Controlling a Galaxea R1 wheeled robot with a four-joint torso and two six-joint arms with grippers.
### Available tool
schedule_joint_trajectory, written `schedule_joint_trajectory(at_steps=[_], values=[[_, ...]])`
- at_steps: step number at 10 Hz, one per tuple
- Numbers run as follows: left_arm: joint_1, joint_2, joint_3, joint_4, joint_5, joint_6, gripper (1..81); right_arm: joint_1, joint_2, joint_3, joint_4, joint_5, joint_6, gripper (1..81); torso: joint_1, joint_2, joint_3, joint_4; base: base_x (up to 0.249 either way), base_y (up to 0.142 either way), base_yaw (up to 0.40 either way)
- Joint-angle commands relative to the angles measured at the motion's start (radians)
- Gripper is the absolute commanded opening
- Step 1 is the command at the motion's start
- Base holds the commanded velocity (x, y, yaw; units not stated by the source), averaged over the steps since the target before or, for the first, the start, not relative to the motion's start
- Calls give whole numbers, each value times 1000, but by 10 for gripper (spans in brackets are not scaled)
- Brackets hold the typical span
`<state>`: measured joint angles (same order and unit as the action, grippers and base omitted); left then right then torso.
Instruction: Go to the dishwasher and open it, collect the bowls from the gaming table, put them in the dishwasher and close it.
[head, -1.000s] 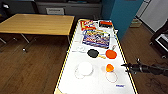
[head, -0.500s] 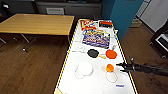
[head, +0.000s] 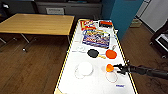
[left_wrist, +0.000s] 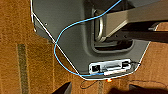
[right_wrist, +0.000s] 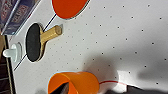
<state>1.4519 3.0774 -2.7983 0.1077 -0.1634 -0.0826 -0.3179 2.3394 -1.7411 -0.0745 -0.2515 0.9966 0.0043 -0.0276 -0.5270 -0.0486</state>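
Midway along the gaming table, the right gripper has its open fingers around the rim of an orange bowl, standing on the white top, nr a black paddle & orange paddle.

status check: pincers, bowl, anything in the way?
Right pincer at the orange bowl, bowl upright on the gaming table; grasp unconfirmed. Left pincer: cannot tell. Black paddle and orange paddle lie beyond, apart.
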Motion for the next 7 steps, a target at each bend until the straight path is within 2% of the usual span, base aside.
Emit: schedule_joint_trajectory(at_steps=[1,7], values=[[22,0,0,-8,73,-2,811,133,-27,5,19,-15,5,811,0,0,0,0,0,0,0],[31,-5,-1,-9,73,-2,811,110,28,-12,19,17,20,811,0,0,0,0,0,0,0]])
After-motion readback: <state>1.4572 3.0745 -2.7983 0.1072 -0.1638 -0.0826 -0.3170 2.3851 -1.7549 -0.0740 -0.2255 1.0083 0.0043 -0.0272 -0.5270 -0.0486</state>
